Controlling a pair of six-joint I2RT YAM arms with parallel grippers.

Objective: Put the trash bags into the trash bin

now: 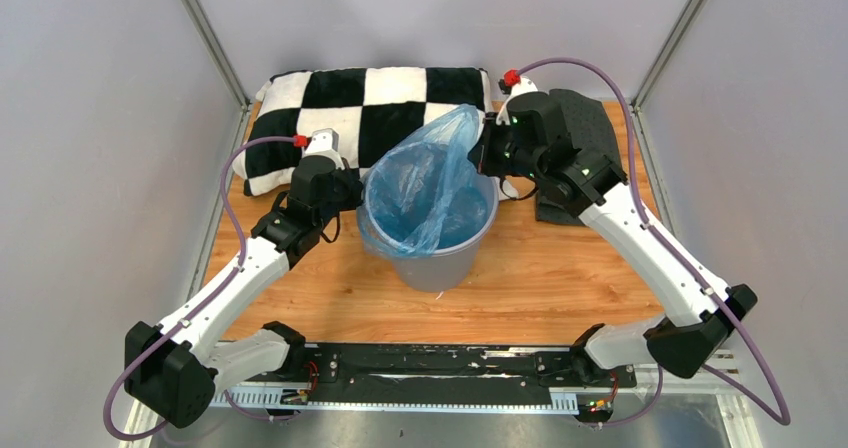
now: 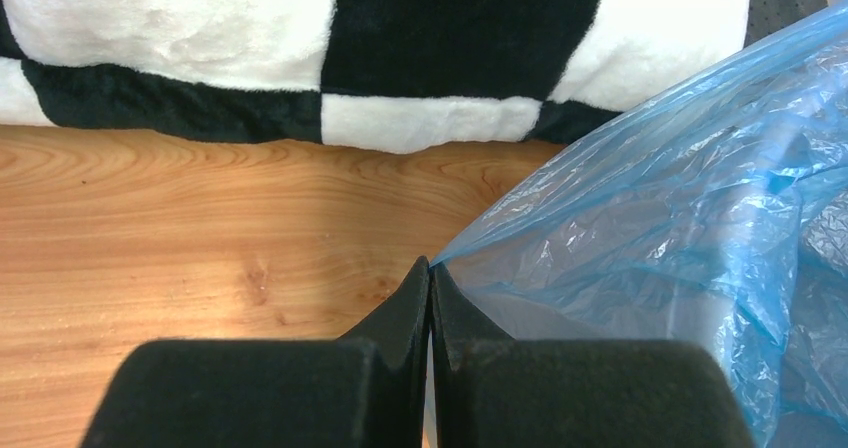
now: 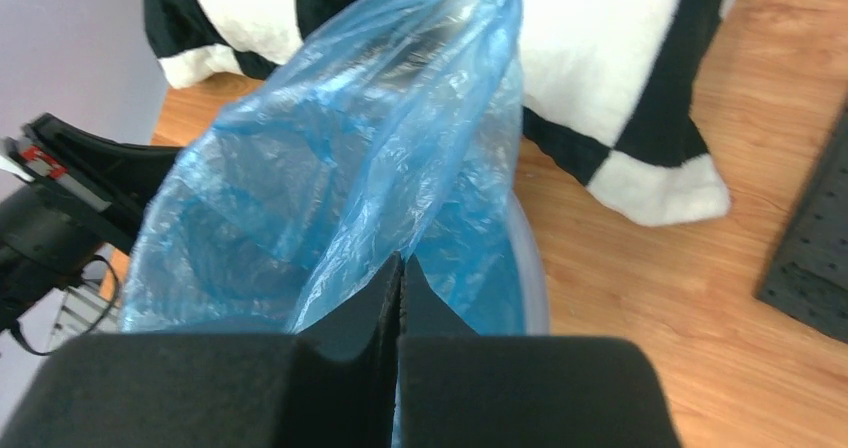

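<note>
The light-grey round trash bin (image 1: 445, 264) stands mid-table. A translucent light-blue trash bag (image 1: 428, 173) lies partly inside it, and its upper part rises in a peak above the rim toward the back right. My left gripper (image 1: 357, 194) is at the bin's left rim, shut on a corner of the bag's edge (image 2: 470, 253). The film runs out from its closed tips (image 2: 430, 266). My right gripper (image 1: 484, 150) is at the bin's back right, shut on the raised part of the bag (image 3: 340, 138), with its tips (image 3: 402, 264) pinching the film above the bin's rim (image 3: 537, 278).
A black-and-white checkered pillow (image 1: 370, 103) lies along the back, just behind the bin. A dark grey dotted mat (image 1: 590, 118) sits at the back right under the right arm. Grey walls and metal posts close in the table's sides.
</note>
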